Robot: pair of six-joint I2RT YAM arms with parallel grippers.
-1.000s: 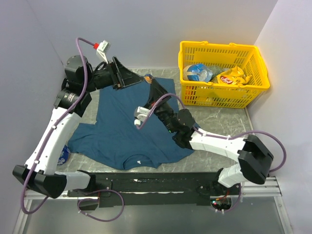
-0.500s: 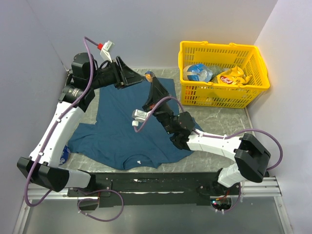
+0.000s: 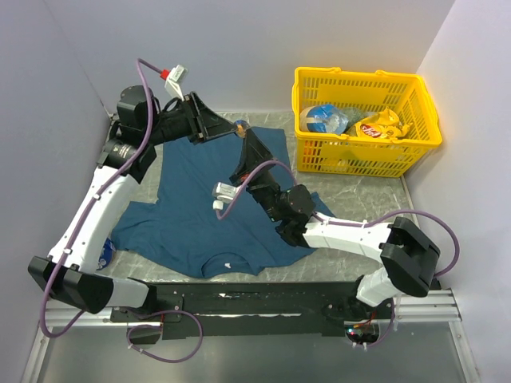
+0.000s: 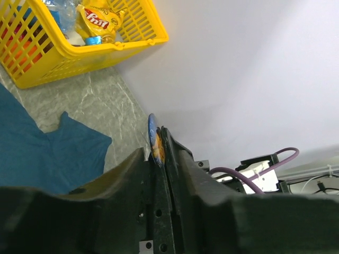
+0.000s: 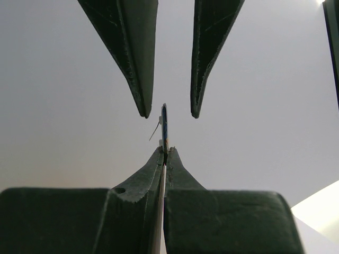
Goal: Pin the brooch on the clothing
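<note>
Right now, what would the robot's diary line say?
tiny orange-and-gold brooch: pinched in right claw | left claw: beside it | dark teal cotton T-shirt: spread out | stage: not pinned yet

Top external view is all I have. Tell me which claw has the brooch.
Observer: The right claw is shut on the tiny orange-brown brooch with a blue edge, which stands edge-on between its fingertips.
Operator: Report the left claw.
Observer: The left claw is open, with a fingertip on each side of the brooch's top edge and a gap showing on both sides.
Operator: Describe the pin.
Observer: A thin pale wire juts from the brooch's side. I cannot tell whether it is the pin.
</note>
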